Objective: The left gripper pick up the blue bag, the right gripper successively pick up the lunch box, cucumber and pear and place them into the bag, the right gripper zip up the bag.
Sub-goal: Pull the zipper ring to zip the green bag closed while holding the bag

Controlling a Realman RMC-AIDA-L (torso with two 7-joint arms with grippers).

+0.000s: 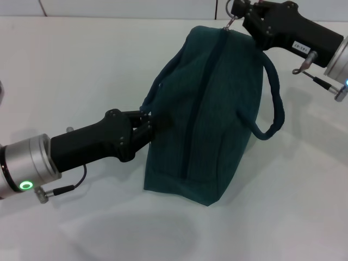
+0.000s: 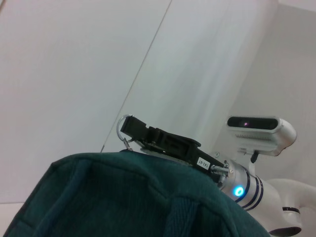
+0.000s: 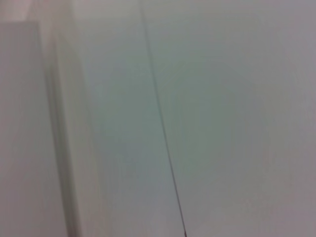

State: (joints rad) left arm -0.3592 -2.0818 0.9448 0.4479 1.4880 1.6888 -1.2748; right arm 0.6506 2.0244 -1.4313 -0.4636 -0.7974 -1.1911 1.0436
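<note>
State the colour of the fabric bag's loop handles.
Dark teal-blue, like the fabric bag itself; the loop handles show best in the head view.

- The blue bag (image 1: 206,119) is running off the left wrist view's lower edge.
- The left tool's (image 1: 148,124) fingertips are pressing into the fabric, their gap hidden.
- The right wrist view is showing only blur.

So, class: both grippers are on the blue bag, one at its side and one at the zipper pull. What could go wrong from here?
1. The right gripper holds only the small metal ring pull at the far end of the blue bag; a skewed tug could slip it free.
2. The left gripper pinches fabric near a handle; pulling may tip or drag the bag.
3. The loose handle hangs beside the right gripper and might snag.
</note>
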